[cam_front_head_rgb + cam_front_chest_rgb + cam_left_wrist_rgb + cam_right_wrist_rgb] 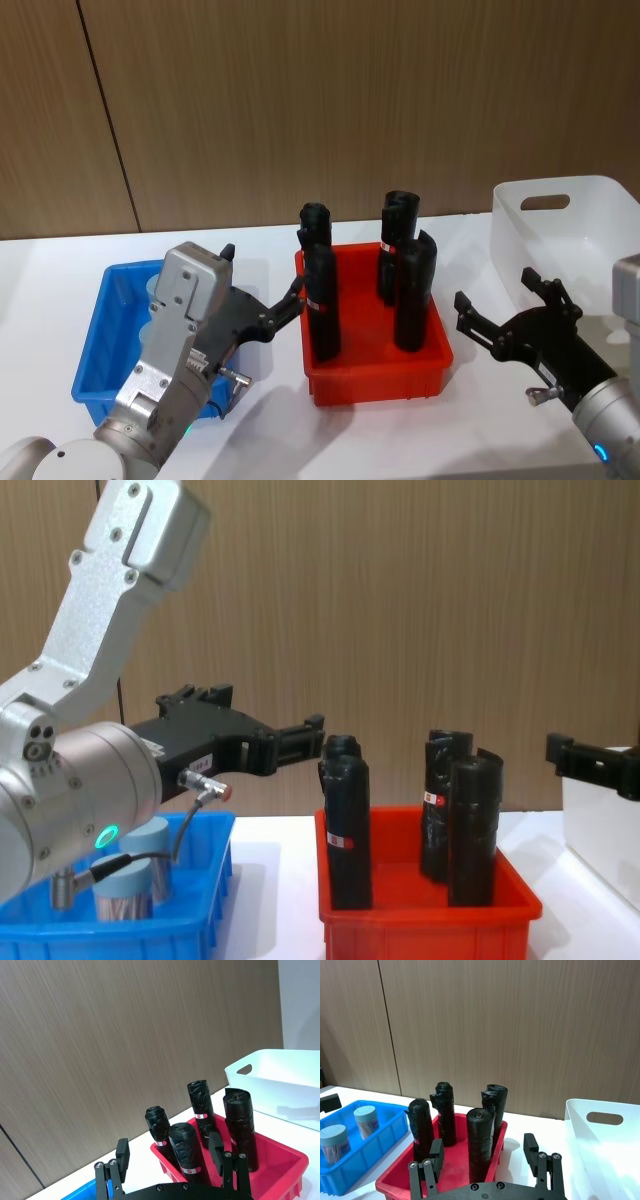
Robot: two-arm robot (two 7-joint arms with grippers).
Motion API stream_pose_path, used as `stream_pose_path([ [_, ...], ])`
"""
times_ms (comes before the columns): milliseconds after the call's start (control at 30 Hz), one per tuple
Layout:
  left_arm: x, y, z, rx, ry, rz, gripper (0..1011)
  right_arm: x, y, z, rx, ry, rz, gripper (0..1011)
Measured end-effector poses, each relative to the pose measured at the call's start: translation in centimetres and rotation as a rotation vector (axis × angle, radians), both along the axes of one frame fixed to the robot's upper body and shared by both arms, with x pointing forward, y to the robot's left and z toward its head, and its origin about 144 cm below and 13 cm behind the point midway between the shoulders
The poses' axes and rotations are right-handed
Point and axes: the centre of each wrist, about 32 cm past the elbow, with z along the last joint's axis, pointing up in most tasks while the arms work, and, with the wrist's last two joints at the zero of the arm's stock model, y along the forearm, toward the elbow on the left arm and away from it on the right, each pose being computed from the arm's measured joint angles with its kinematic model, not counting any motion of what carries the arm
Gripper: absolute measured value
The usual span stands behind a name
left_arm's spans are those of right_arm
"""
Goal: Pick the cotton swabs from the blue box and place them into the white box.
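Two small clear cylindrical tubs of cotton swabs (334,1142), each with a grey-blue round lid and pale sticks showing through the wall, stand upright and a little apart inside the shallow, rimmed, bright blue box (382,1132) at the robot's left on the white table (400,440). Just beside it, in the middle, sits a rectangular red plastic bin (375,385) holding four tall black rolls (322,310) on end, two toward its left wall and two toward its right. The rolls that face the cameras carry a narrow white-and-red label band (340,840), and its print is too small to read. Farther right, apart from the red bin, is the plain white box (600,215) with straight walls and a handle cut-out (545,202) near the rim. The left gripper (262,268) hangs above the right end of the blue box, raised clear of the tubs and pointing toward the red bin, its black fingers (122,1152) spread with nothing between them. A small white sticker (203,761) on its body bears writing that cannot be made out, and a green light (107,833) glows on the arm's wrist. The right gripper (494,286) is held over the table between the red bin and the white box, aimed toward the red bin, likewise released and empty. A brown wood-panelled wall (350,100) stands behind.
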Motion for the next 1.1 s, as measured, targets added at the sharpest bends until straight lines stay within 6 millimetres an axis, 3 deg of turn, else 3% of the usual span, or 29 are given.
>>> stream_pose_path([
  [1100, 0.0, 0.0, 0.0, 0.0, 0.0, 0.0, 1003, 0.0, 0.0, 0.0, 0.0, 0.0, 0.0, 1001],
])
